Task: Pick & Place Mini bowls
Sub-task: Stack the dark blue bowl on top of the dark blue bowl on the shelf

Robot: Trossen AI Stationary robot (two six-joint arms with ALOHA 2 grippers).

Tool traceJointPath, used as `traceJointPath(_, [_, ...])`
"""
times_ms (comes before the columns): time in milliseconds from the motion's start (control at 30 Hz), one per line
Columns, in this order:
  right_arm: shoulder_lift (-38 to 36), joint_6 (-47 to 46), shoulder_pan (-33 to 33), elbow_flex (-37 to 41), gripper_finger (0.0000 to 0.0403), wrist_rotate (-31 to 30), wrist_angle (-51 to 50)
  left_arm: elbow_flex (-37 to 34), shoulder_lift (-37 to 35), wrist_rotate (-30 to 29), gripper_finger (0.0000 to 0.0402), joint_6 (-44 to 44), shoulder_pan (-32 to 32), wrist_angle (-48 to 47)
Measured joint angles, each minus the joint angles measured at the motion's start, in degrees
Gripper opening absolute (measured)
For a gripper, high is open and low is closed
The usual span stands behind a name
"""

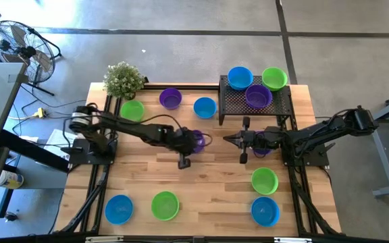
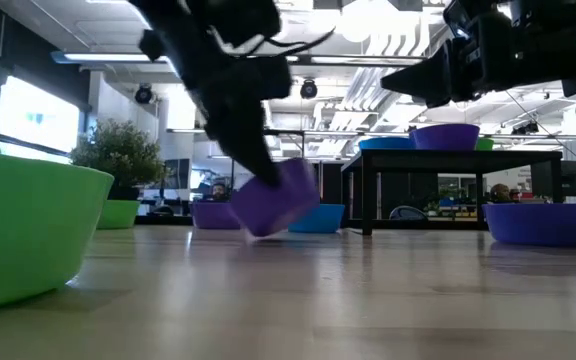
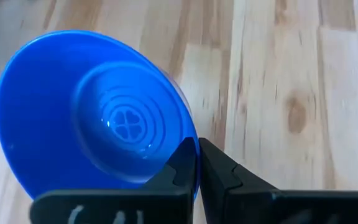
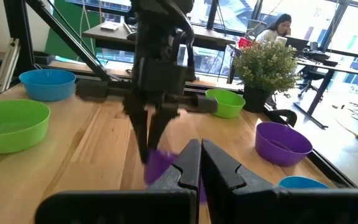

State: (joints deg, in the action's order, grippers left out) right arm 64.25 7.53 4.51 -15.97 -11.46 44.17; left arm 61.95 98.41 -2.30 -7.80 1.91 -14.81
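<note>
While the left gripper (image 1: 196,140) is clamped on the purple bowl's (image 2: 276,197) tilted rim, lifting should be slow; right gripper (image 1: 229,139) is closed, empty.

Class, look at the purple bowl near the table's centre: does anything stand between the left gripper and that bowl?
Nothing visible does. The left gripper is shut on the rim of the purple bowl, which hangs tilted. The right gripper, shut, points at it from the other side, apart from it.

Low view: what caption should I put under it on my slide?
Left hand grips a small round purple plastic bowl, tilted, over the wooden table.
</note>
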Motion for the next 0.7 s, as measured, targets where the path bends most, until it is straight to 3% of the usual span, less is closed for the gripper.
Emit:
traceJointPath(267, [-0.03, -1.31, 0.0, -0.02, 0.0001, -0.19, 0.71, 4.0, 4.92, 5.88, 0.0007, 5.23, 0.39, 0.07])
traceJointPath(567, [-0.04, -1.55, 0.02, -0.04, 0.0001, -2.12, 0.53, 3.85, 4.83, 6.52, 0.0072, 5.48, 0.35, 0.16])
traceJointPath(700, [-0.04, -2.55, 0.04, -0.04, 0.0001, -2.11, 0.51, 3.85, 4.83, 6.38, 0.008, 7.42, 0.35, 0.17])
